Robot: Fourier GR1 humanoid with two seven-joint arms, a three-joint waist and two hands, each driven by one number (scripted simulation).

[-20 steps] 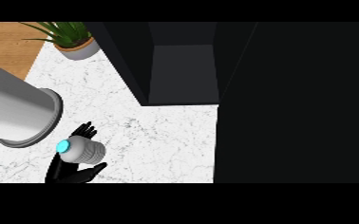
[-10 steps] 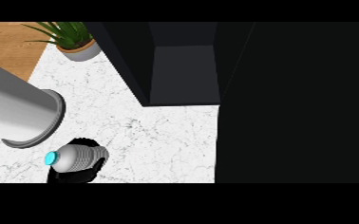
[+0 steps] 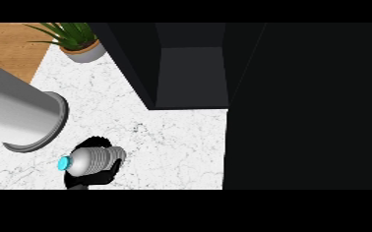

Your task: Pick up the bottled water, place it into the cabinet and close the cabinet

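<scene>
The bottled water [image 3: 94,159], clear and ribbed with a cyan cap, lies tilted at the lower left of the head view, with the cap pointing left. My left hand [image 3: 91,178] is curled under and around it, mostly hidden by the bottle, above the white marble counter [image 3: 174,147]. The dark cabinet [image 3: 190,73] stands open up and to the right of the bottle. Its grey inner floor shows. A big dark panel [image 3: 298,103] fills the right side. My right hand does not show.
A large grey metal cylinder [image 3: 25,113] stands upright just up-left of the bottle. A potted plant [image 3: 76,42] stands at the counter's far left corner. Beyond it is a wooden surface [image 3: 18,44].
The bottle has sunk slightly toward the lower edge and then shifted a little right. The fingers that stuck up beside it a second ago no longer show.
</scene>
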